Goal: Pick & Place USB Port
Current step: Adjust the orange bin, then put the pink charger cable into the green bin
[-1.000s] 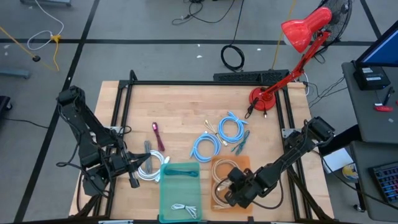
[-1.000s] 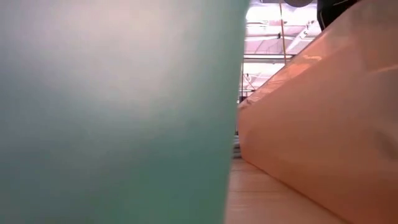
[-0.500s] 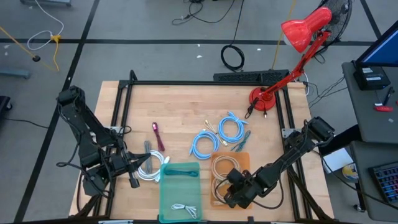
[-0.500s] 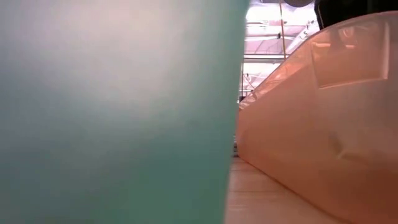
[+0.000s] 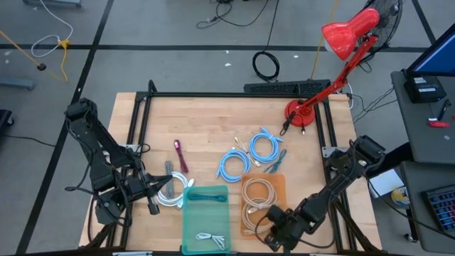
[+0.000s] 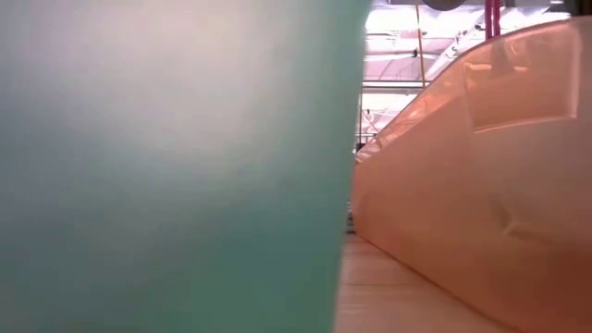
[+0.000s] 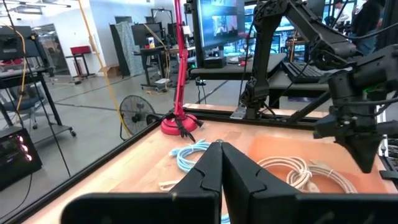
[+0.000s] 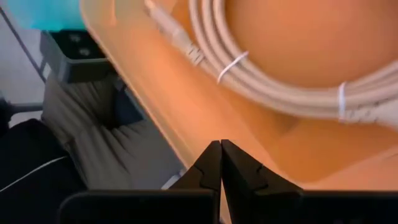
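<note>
Teal bin (image 5: 205, 224), landmark: one white cable (image 5: 211, 238) inside.
Orange bin (image 5: 260, 206), right of it: two beige cables (image 5: 257, 196) delivered.
Left on table beyond: two blue coils (image 5: 249, 156), one white coil (image 5: 166, 193), one maroon cable (image 5: 180, 154).
Left gripper (image 5: 152, 200), right gripper (image 5: 274, 235): closed, empty.

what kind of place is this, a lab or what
Most likely a robotics lab or workshop: a framed wooden table with sorted cables, computer screens on desks behind it, and a floor fan.
</note>
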